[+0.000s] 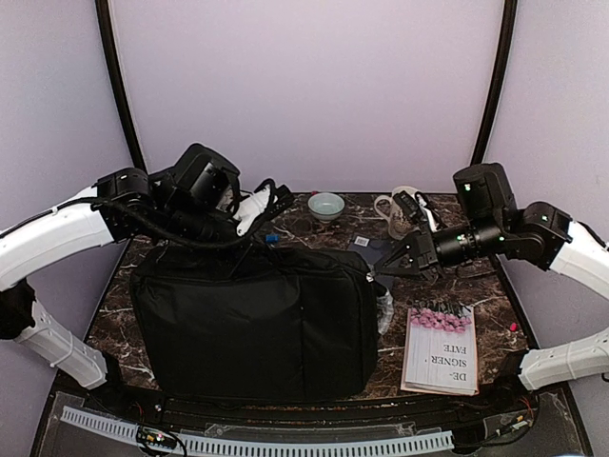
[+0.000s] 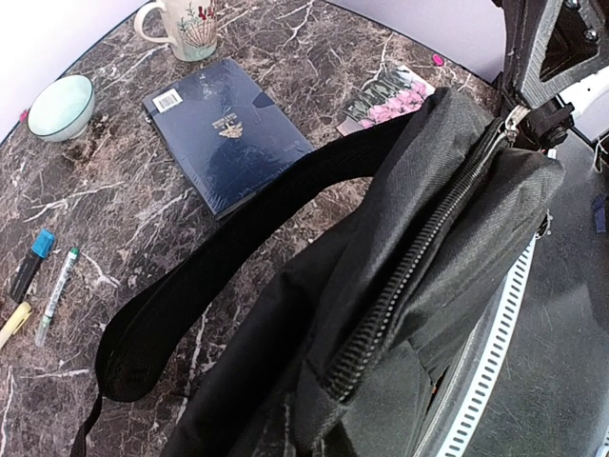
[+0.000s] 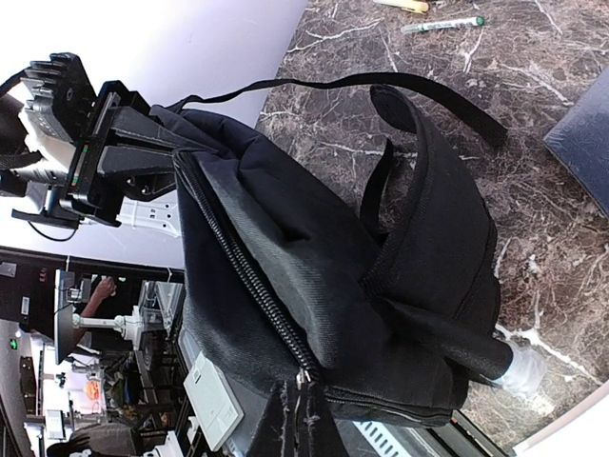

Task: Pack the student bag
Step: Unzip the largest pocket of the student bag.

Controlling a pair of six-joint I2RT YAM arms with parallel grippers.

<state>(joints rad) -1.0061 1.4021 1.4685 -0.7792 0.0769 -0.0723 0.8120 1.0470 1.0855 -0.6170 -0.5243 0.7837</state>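
From above, the student bag (image 1: 257,324) stands upright at the front left of the marble table (image 1: 112,307), and I have an arm on each top corner. My left gripper (image 1: 249,227) is at the bag's far-left corner and my right gripper (image 1: 392,267) at its far-right corner. I read that as bracing one end so the other end can be worked. The flowered book (image 1: 440,349) waits just right of the bag.

On the left wrist view, the zipper (image 2: 419,257) runs closed along the lifted top edge. My own fingers are hidden under the fabric here. Beyond the bag, the blue notebook (image 2: 224,133), mug (image 2: 186,29), bowl (image 2: 60,107) and pens (image 2: 43,281) sit loose on the table, nothing packed yet.

On the right wrist view, my right fingers (image 3: 290,424) are pressed together at the near end of the zip, apparently on the pull. At the far end the left jaws are clamped on the bag's corner, holding the seam taut and raised. Opening the zip looks like the step in hand.
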